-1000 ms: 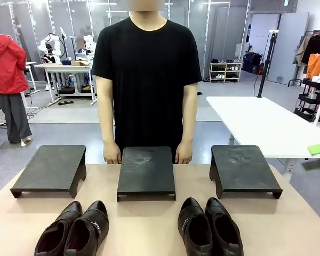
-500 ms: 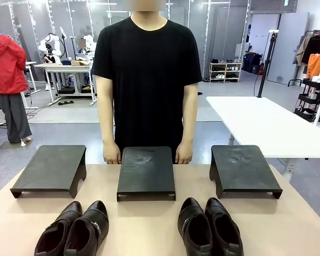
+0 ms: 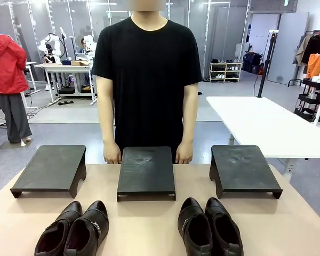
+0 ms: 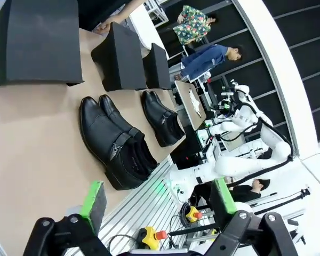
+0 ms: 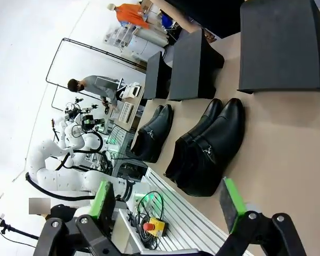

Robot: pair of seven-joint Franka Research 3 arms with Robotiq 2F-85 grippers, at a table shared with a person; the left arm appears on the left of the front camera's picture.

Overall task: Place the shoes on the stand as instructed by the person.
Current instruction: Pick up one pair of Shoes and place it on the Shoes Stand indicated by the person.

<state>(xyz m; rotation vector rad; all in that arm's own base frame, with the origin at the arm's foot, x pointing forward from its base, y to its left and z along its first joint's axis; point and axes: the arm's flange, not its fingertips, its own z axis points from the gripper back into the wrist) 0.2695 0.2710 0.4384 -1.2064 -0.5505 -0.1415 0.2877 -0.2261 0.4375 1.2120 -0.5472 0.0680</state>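
Black glossy leather: buckle pair [image 3: 74, 230] at the table's [image 3: 144, 224] near edge, left; another buckle pair [image 3: 209, 226] right, both off the stands [image 3: 146, 169]. Meanwhile left end effector [image 4: 158, 197] and right end effector [image 5: 166, 198] gape empty. Since the person's hands [image 3: 111, 154] aren't pointing, guessing risks the wrong stand.

Bright, even overhead indoor light. Soft, short shadows beneath the black stands [image 3: 146, 172] on the tan table [image 3: 149, 224]. Dull sheen along the shoes [image 3: 209, 228]. Sharp front view. Strongly bent, rolled wrist views, washed-out white toward outer corners.
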